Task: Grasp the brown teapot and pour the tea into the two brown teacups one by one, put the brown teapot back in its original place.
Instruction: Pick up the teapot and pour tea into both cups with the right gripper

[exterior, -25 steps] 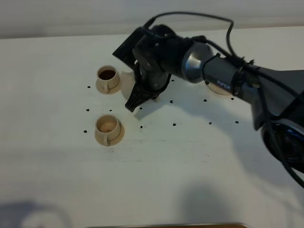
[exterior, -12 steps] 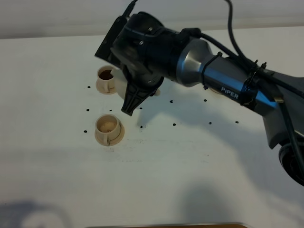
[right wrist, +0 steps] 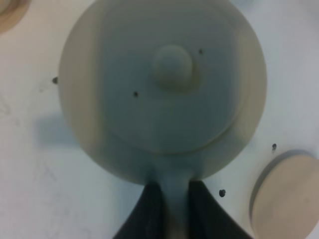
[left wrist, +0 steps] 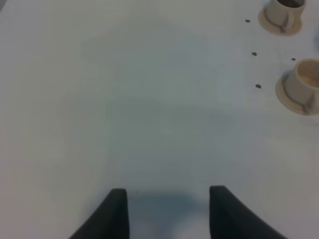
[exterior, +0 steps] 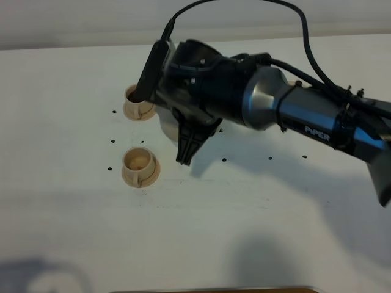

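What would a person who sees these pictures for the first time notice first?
The dark right arm fills the high view, stretched across the white table toward the far cup and near cup on the left. In the right wrist view the pale teapot, seen from above, nearly fills the picture, its handle pinched in the right gripper.

White tabletop (exterior: 256, 232), small dark dots

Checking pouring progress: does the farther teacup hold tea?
Filled: dark liquid shows inside the farther teacup; the nearer teacup looks pale inside.
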